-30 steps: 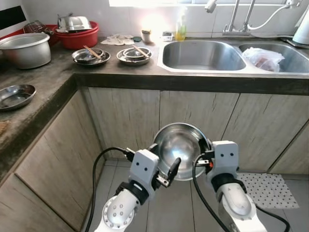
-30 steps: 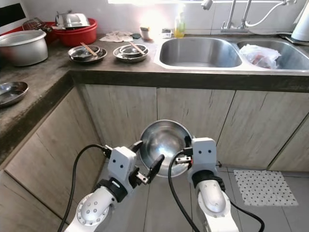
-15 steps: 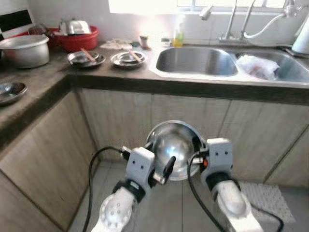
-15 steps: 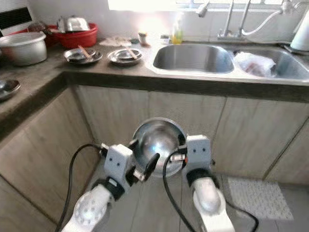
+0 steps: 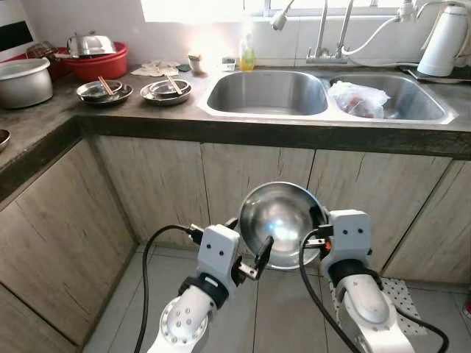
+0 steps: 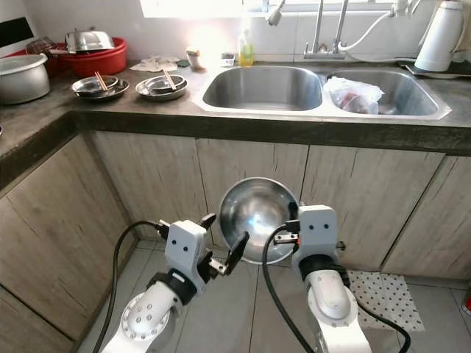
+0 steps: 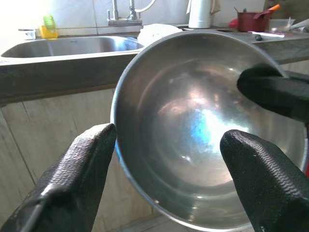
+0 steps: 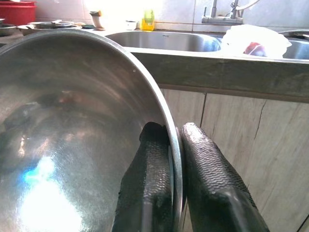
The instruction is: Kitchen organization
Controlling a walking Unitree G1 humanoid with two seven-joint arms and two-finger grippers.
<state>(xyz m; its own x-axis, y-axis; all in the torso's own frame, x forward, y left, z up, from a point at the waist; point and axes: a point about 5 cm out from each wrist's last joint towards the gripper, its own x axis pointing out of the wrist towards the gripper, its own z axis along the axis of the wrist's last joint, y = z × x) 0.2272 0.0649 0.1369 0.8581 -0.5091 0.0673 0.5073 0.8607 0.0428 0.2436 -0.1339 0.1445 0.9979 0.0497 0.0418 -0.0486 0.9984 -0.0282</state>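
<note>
A shiny steel bowl point(image 5: 280, 220) is held up on its side in front of the cabinet doors, below the sink. My right gripper point(image 5: 319, 230) is shut on the bowl's right rim, one finger point(image 8: 149, 183) inside the wall and the other outside. My left gripper point(image 5: 247, 240) is open at the bowl's left side; its two black fingers point(image 7: 82, 169) stand wide apart, one outside the rim and one before the hollow, not pinching it.
A double sink point(image 5: 265, 92) sits in the dark counter, with a plastic bag point(image 5: 358, 97) in the right basin. Steel plates with chopsticks point(image 5: 165, 90), a red basin point(image 5: 94, 62) and a pot point(image 5: 22, 79) stand at the left, a white kettle point(image 5: 444, 40) far right. A dotted mat point(image 5: 401, 294) lies on the floor.
The camera has swung right, so the counter and sink sit further left in view. The bowl stays in my right gripper and the left gripper stays open beside it.
</note>
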